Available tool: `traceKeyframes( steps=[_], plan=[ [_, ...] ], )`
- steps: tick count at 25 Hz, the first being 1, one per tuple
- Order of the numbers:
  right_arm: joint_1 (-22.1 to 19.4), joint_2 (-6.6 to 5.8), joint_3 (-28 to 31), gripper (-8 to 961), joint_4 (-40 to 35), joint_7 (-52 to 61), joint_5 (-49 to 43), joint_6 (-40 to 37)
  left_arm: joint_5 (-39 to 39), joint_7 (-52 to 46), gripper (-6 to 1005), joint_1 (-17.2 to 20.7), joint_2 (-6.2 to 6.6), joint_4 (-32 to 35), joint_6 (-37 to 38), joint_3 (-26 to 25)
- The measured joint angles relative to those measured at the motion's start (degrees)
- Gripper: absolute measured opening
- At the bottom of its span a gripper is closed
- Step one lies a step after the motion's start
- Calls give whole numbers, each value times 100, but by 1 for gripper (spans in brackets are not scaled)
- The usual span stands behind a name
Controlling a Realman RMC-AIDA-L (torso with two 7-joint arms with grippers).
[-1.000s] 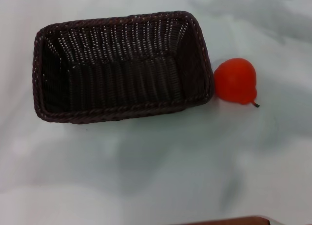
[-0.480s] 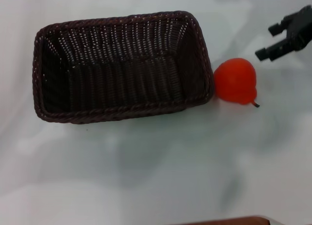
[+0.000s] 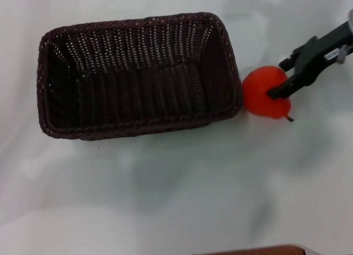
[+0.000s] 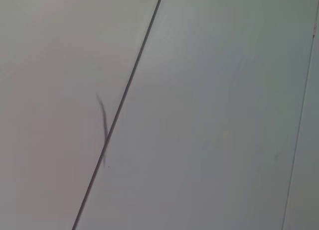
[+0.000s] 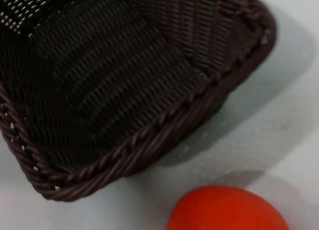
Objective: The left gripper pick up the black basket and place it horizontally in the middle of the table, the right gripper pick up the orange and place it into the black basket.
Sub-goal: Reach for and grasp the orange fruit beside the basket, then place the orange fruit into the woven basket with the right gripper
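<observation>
On the plain white table (image 3: 176, 200), the dark woven black basket (image 3: 138, 75) already lies lengthwise, mid-table toward the far edge. I've got the right gripper (image 3: 281, 77), fingers apart, over the small red-orange orange (image 3: 262, 92) beside the basket's right end; grasping and dropping it in remain

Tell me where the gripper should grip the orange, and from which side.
Probably across the round body of the orange, coming from above: the black basket crowds its left, and the stem looks too thin. The right gripper is open over it.

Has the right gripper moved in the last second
Yes. The right gripper came in from the far right, down and left toward the black basket, and is now over the orange's right side, jaws open.
</observation>
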Motion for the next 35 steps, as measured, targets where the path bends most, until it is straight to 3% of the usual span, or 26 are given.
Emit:
traceKeyframes(
  steps=[5,9,17,22,25,30,35],
  plan=[
    [137,140,-63,889,-403,-164,-9,-361,0,-3,779,-42,5,38,36,0],
    [140,158,-63,885,-423,-201,0,-408,0,-8,778,-62,7,42,44,21],
    [134,157,-51,483,-430,-204,6,-393,1,-13,779,-92,23,168,45,41],
    [73,145,0,376,-394,-244,52,-383,1,-49,779,-51,14,179,35,42],
    [17,120,308,350,-366,-379,133,-357,1,-91,779,-27,12,190,23,41],
    [-179,99,1483,316,-161,-666,554,-436,1,-136,779,21,10,192,-10,33],
    [-495,130,2335,297,-173,-1101,2278,-400,1,-182,779,60,17,191,-53,19]
  ],
)
